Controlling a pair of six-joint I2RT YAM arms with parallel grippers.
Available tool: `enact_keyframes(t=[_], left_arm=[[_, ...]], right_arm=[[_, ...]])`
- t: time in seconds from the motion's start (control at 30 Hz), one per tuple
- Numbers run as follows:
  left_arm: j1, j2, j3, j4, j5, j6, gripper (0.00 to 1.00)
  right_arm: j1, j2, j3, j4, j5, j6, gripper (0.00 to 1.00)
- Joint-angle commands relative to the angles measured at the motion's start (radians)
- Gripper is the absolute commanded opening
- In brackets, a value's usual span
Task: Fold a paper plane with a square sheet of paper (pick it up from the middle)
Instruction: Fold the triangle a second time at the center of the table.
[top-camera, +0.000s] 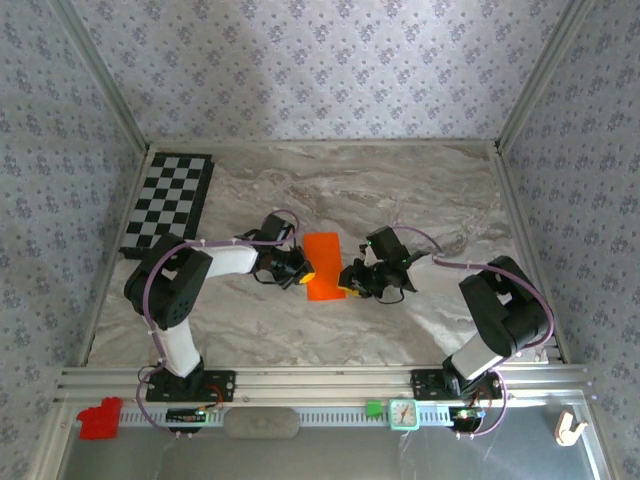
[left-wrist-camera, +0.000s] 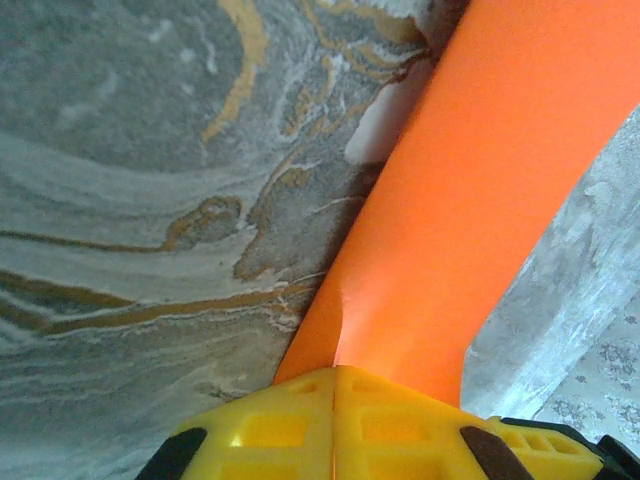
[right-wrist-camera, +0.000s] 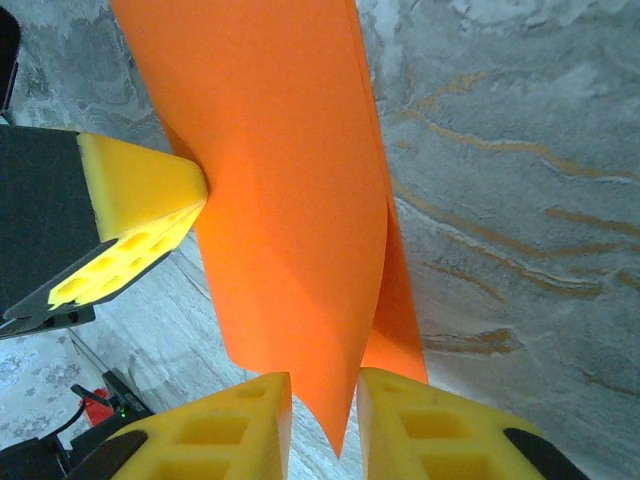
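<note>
Square sheet of paper (top-camera: 323, 263): well to the right of the checkerboard (top-camera: 170, 205) and somewhat nearer the arm bases than it, over the marble table (top-camera: 430, 190); it looks doubled over, with two layers showing in the right wrist view.

Left gripper (left-wrist-camera: 335, 372): clenched on the sheet's checkerboard-side edge; the pads meet and the paper comes out from between them.

Right gripper (right-wrist-camera: 322, 388): jaws narrowly apart, straddling a lower corner on the side away from the checkerboard; I see no pinch there yet.

Handling, my judgement: very light, thin and limp; it bows between holds and keeps any stray crease for good; the plain smooth faces may slide in the pads; pulling the arms apart could tear it.

Where I would grip: a shallow bite on the far-from-checkerboard edge, catching both layers, closing gently with no tension across the sheet.
</note>
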Motion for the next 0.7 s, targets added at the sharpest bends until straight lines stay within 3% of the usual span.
enact_keyframes(t=[0.0,0.23,0.67], left_arm=[[-0.001,0.040,-0.029,-0.120,-0.027,0.014,0.08],[-0.001,0.035,-0.028,-0.122,-0.027,0.015,0.08],[-0.002,0.037,-0.018,-0.129,-0.029,0.022,0.08]], right_arm=[[-0.006,0.016,-0.007,0.015,-0.032,0.032,0.23],[-0.011,0.041,-0.004,0.037,-0.053,0.061,0.20],[-0.014,0.062,0.018,-0.062,-0.015,0.046,0.26]])
